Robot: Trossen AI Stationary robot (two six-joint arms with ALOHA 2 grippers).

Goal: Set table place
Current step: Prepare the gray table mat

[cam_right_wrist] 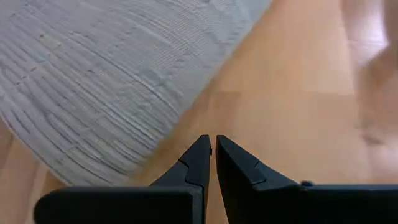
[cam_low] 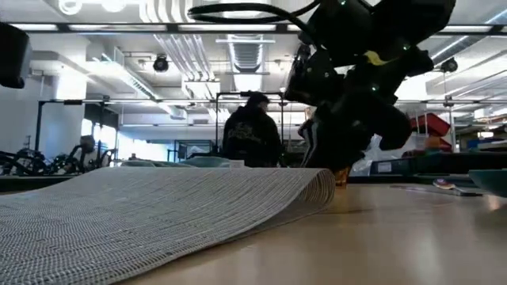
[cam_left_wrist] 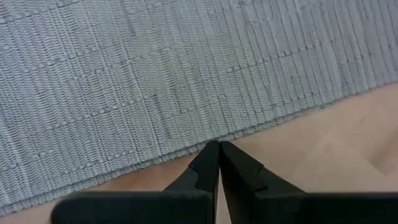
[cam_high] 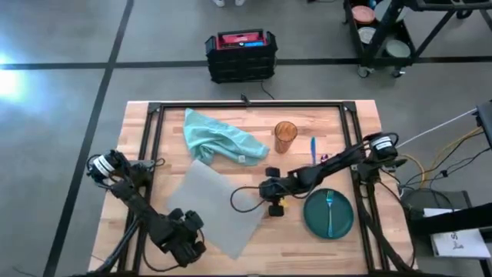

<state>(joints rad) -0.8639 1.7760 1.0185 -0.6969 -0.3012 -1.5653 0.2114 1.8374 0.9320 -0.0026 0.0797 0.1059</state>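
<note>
On the wooden table (cam_high: 146,123), the grey woven placemat (cam_high: 211,208) lies skewed. The left gripper (cam_left_wrist: 217,148), fingers pressed together and empty, sits just beside the placemat's edge. The right gripper (cam_right_wrist: 213,142), likewise closed on nothing, hovers near the placemat's corner.

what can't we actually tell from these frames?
- Cup contents: too small in the high view.
- Plate: cut off by the low view's edge.
</note>
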